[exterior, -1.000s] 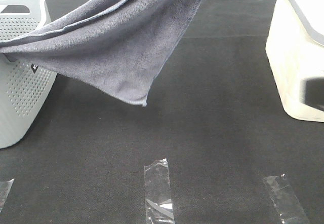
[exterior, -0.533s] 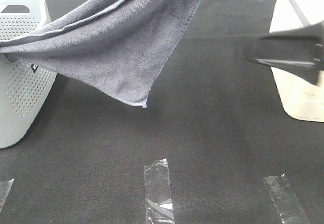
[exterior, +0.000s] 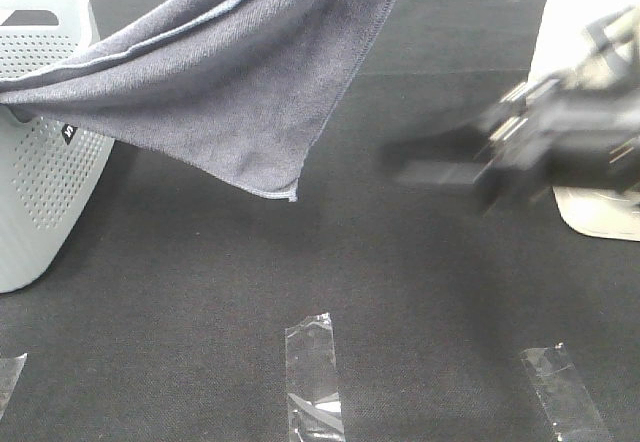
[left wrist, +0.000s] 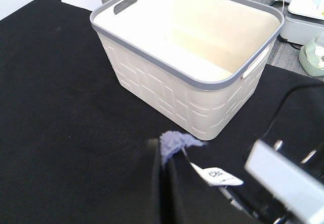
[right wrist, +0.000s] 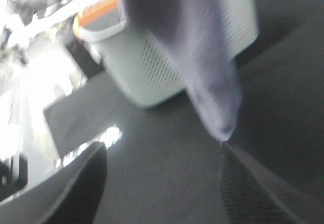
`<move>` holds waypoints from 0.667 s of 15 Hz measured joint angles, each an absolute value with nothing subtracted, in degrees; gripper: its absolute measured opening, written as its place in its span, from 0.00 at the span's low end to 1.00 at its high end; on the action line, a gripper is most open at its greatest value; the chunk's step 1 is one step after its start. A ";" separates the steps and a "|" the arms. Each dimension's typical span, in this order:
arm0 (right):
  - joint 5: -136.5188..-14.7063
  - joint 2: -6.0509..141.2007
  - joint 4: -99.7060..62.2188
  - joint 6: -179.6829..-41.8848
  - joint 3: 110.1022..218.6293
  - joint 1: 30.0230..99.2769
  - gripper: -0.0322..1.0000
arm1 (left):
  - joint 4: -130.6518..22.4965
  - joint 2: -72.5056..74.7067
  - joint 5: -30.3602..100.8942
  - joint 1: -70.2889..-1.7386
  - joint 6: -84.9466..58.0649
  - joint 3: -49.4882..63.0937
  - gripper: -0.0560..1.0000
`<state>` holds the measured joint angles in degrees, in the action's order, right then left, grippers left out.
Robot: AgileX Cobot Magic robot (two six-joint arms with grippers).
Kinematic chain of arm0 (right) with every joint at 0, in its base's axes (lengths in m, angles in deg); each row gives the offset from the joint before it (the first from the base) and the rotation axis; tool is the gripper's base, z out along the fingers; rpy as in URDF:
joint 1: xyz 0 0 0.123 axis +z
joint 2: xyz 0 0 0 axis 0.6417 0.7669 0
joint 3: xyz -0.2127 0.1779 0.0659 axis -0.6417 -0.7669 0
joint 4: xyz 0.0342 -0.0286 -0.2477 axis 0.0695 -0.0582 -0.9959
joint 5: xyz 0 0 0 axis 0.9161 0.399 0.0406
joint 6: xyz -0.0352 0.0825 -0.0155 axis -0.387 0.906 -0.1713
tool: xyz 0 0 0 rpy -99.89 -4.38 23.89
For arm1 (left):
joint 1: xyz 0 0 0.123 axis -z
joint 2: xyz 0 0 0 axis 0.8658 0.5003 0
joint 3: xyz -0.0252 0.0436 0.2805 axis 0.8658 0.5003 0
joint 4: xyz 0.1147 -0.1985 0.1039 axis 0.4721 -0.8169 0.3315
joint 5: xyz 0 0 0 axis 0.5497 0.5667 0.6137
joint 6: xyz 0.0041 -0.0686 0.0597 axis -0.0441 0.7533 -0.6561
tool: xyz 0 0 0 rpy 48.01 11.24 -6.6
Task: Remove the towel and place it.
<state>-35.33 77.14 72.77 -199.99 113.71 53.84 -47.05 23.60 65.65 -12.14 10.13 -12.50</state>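
The grey-lavender towel [exterior: 240,82] hangs in the air, stretched from the grey perforated basket [exterior: 40,182] at the left up past the top edge; its lowest corner dangles above the black table. In the left wrist view my left gripper [left wrist: 164,155] is shut on a tuft of the towel [left wrist: 174,142], with a white label beside it. My right gripper [exterior: 415,160] is blurred, well above the table to the right of the towel, apart from it. In the right wrist view its jaws stand open, with the towel [right wrist: 202,67] hanging ahead.
A cream basket with a grey rim [exterior: 585,112] stands at the right edge; it shows empty in the left wrist view [left wrist: 152,89]. Clear tape strips [exterior: 315,377] lie on the black cloth near the front edge. The grey basket also shows in the right wrist view [right wrist: 147,67].
My right arm has swung in from the right edge towards the middle, near the hanging towel. The towel's low corner has shifted slightly; the left end stays on the grey basket.
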 joint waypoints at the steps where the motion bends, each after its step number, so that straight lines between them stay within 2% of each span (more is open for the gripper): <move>1: -37.45 79.78 72.88 -200.62 114.00 55.10 0.62 | -47.05 23.60 65.65 -12.14 10.13 -12.50 0.05; 4: -38.71 87.29 72.83 -202.91 114.97 55.73 0.62 | -47.05 23.60 65.53 -12.14 10.13 -12.50 0.05; 10: -30.23 100.69 73.06 -204.69 123.91 55.96 0.62 | -47.05 23.60 65.25 -12.14 10.13 -12.50 0.05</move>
<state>-30.23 100.69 73.06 -204.69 123.91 55.96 -47.05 23.60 65.25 -12.14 10.13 -12.50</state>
